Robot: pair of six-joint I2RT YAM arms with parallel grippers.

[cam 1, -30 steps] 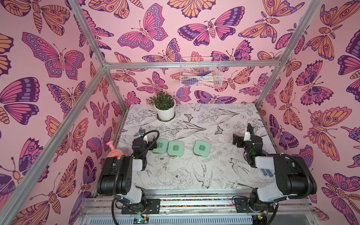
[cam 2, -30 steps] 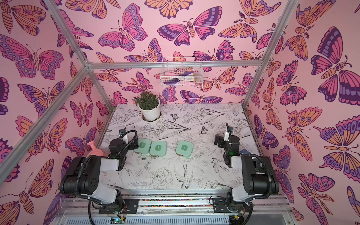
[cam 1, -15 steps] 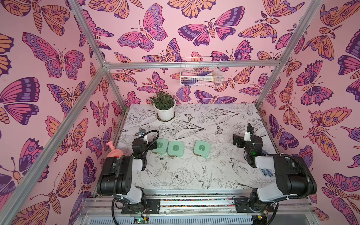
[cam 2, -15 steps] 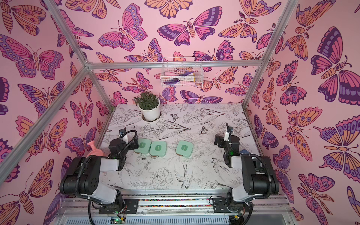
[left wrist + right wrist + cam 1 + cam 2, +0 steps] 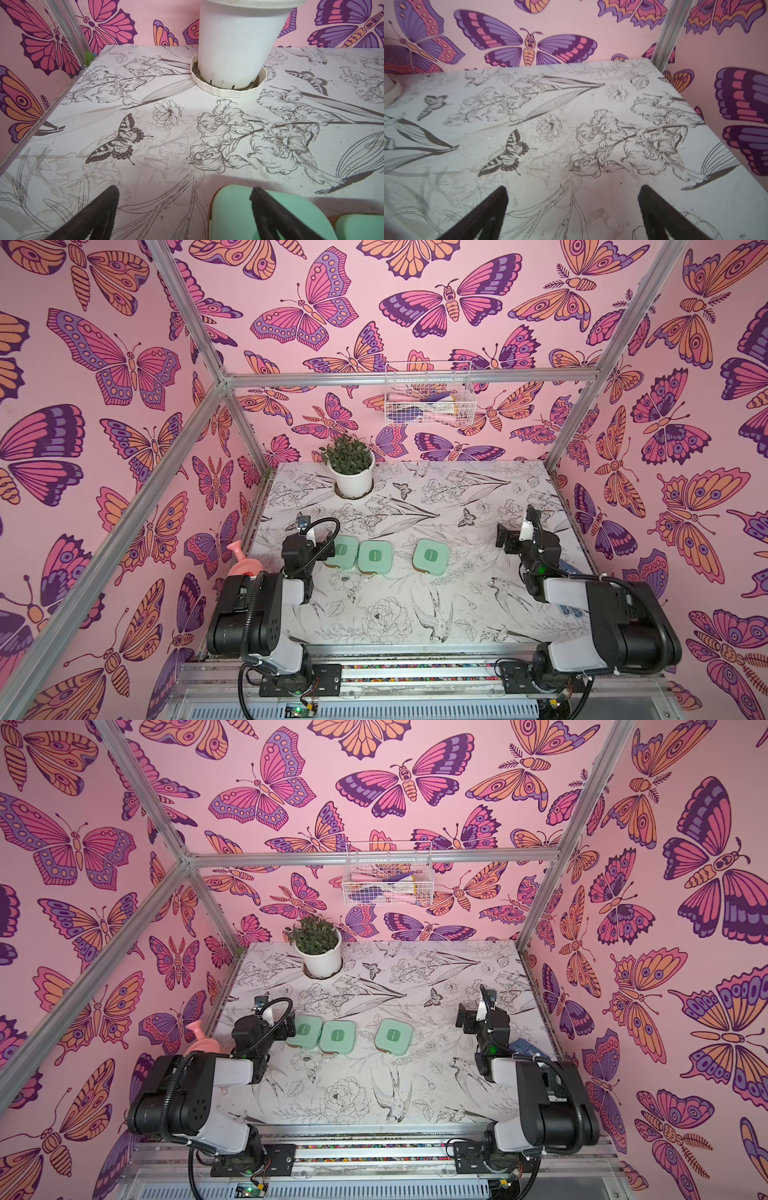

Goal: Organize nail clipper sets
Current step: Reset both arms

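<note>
Three shut mint-green nail clipper set cases lie in a row mid-table in both top views: left [image 5: 343, 551], middle [image 5: 375, 557], right [image 5: 430, 556]. My left gripper [image 5: 316, 548] hovers open at the left case's outer edge. In the left wrist view one finger [image 5: 270, 209] hangs over that case [image 5: 232, 209], the other finger is over bare table, and the middle case's corner [image 5: 359, 227] shows beside it. My right gripper [image 5: 508, 537] stands open near the table's right side, well apart from the cases. In the right wrist view the right gripper [image 5: 573, 188] has only table between its fingers.
A white potted plant [image 5: 351, 470] stands at the back left. A pink watering can [image 5: 243, 564] sits at the table's left edge behind the left arm. A blue glove [image 5: 525, 1046] lies by the right arm. A wire basket [image 5: 428, 402] hangs on the back wall.
</note>
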